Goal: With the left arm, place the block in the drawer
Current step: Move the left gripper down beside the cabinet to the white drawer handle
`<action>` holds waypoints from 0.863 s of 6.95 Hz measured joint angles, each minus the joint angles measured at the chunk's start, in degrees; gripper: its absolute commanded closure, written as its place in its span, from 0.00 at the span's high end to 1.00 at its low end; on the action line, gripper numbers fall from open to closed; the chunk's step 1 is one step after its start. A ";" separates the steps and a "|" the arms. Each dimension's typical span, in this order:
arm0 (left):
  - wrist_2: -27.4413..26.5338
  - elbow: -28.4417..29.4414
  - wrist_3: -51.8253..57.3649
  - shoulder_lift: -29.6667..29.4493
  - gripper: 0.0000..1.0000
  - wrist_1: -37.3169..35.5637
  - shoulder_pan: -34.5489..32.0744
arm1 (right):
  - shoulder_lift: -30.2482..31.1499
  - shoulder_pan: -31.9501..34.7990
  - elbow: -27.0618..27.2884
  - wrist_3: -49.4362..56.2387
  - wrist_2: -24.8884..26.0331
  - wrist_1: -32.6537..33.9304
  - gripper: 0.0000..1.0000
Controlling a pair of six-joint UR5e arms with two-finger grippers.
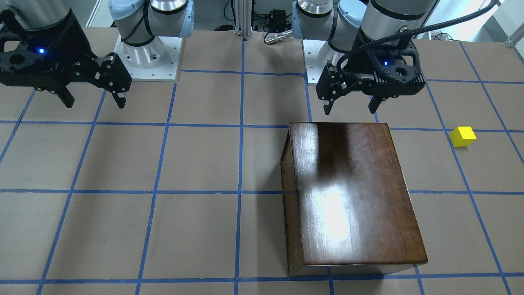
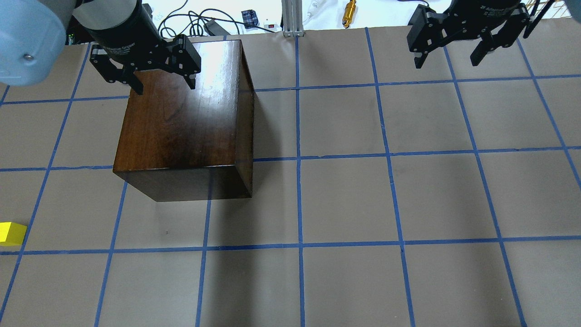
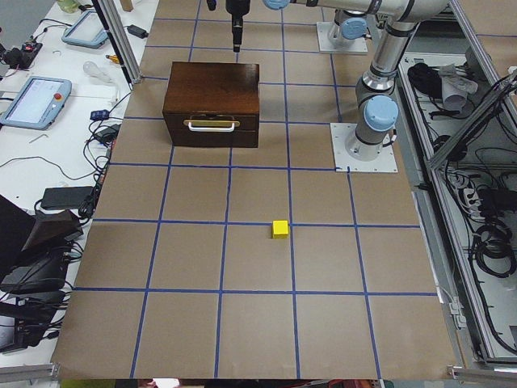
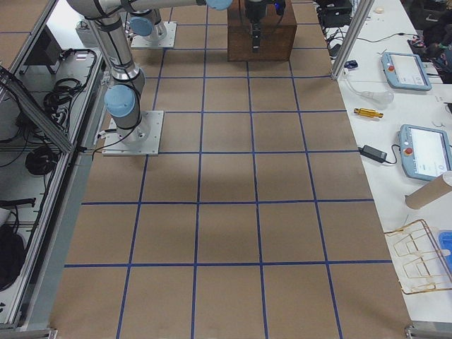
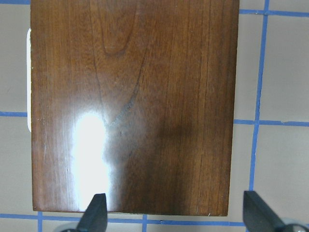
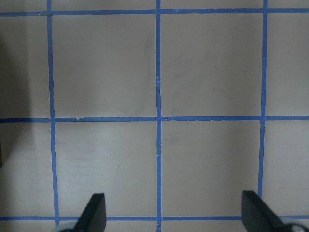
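The block point(image 1: 463, 136) sat on the bench point(image 1: 163, 164) by itself, out at the robot's left end and well apart from both pairs of fingers. In the overhead view it showed as a yellow corner at the left edge point(image 2: 11, 233), just above a blue tape line. From the left end of the bench, the block point(image 3: 280, 229) lay on the side that the drawer front faced, with open bench between the two.

The drawer point(image 3: 212, 125) was pushed in, its dark front flush with the cabinet point(image 3: 212, 101) and a pale handle across it.

The left fingers point(image 1: 329, 94) were spread wide and gripped nothing. They hung in the air over the cabinet point(image 1: 352, 192), towards the side nearest the robot, and touched nothing. The left wrist camera looked straight down on the glossy cabinet top point(image 5: 135, 106), with the two tips of the left fingers point(image 5: 95, 212) far apart at the bottom of the picture. Seen from overhead, the left fingers point(image 2: 135, 81) stood over the cabinet top point(image 2: 181, 122). The block was off to the robot's left of them, down on the bench, nowhere between the tips.

The right fingers point(image 1: 65, 97) were also spread and empty, held above bare taped bench on the robot's right, away from the cabinet. Their wrist view showed only the two tips of the right fingers point(image 6: 94, 212) over brown paper and blue grid lines.
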State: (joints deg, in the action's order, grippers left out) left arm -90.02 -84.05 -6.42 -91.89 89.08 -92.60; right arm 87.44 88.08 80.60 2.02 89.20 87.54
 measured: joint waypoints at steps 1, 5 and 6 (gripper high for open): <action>-0.02 -0.30 0.00 0.33 1.00 0.16 0.19 | 0.00 0.00 0.00 0.00 0.01 0.00 1.00; 0.82 -1.01 7.14 -1.65 1.00 -0.47 6.40 | -0.07 0.07 0.00 0.00 0.00 0.00 1.00; 2.89 -1.08 10.27 -2.96 1.00 -0.38 10.79 | -0.06 0.05 0.00 0.00 0.00 0.00 1.00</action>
State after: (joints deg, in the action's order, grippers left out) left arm -87.13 -85.13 3.85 -94.86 88.69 -81.82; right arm 87.38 88.14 80.60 2.02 89.21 87.54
